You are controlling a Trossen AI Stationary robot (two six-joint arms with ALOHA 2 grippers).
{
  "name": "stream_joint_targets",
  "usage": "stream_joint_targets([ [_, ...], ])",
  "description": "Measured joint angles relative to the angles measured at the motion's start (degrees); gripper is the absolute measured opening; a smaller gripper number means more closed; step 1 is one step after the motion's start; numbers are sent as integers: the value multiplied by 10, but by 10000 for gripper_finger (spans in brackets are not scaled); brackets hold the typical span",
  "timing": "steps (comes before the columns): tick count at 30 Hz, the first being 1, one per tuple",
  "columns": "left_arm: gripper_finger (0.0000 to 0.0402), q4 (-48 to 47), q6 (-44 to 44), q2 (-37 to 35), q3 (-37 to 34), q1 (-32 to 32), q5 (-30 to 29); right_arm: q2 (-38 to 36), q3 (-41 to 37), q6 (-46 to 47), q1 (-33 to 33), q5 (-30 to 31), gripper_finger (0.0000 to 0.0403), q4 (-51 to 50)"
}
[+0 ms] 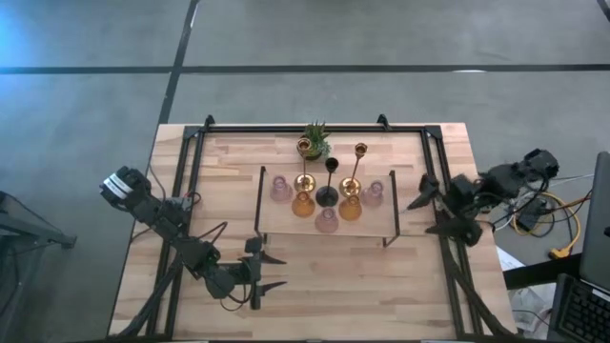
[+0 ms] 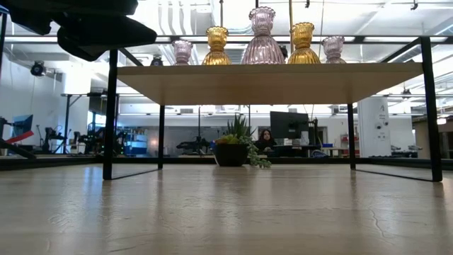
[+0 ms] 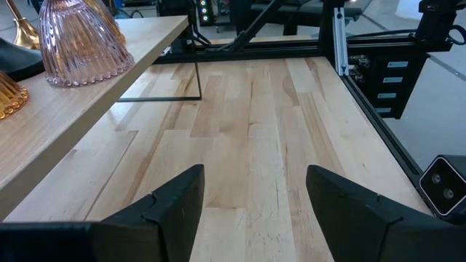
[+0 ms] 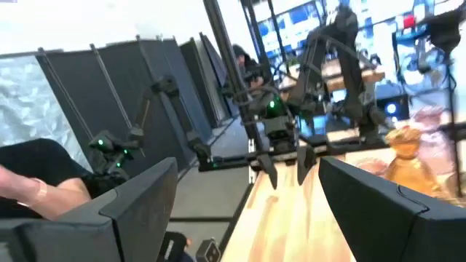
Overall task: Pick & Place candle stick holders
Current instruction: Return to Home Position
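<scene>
The candle holders (image 1: 327, 195) all stand grouped on the shelf (image 1: 286, 225) — nothing seems left to carry. So the left gripper (image 1: 283, 272) hangs off the shelf's front left corner, fingers spread and empty; the right gripper (image 4: 247, 171), beside the shelf's right end, gapes too — both clear of the glass

Open-plan robotics lab

A wooden desk (image 1: 315, 286) boxed in a black metal frame (image 1: 286, 127) stands on a polished concrete floor (image 1: 381, 38), with loose cables (image 1: 538, 217) trailing beside it. Beyond, under exposed ceiling pipes (image 2: 170, 14), a person (image 2: 267, 139) sits by a monitor (image 2: 289, 126), and a further dark arm (image 4: 116, 145) with green lights stands by dark partition panels (image 4: 95, 80).
</scene>
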Motion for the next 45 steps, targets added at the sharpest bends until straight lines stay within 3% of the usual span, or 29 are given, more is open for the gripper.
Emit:
stream_joint_targets([
  [7, 245, 0, 0, 0, 0, 0, 0, -99, 0, -67, 0, 17, 324, -47],
  [12, 245, 0, 0, 0, 0, 0, 0, -163, 0, -101, 0, 79, 312, -131],
  [16, 245, 0, 0, 0, 0, 0, 0, -212, 0, -96, 0, 125, 264, -211],
  [22, 246, -1, 0, 0, 0, 0, 0, -238, -1, -85, 0, 198, 151, -294],
  [29, 246, -4, 0, 0, 0, 0, 0, -226, -13, -87, -1, 228, 18, -275],
  [45, 245, -8, 0, 0, 0, 0, 0, -234, -150, -145, 0, 286, 8, -62],
])
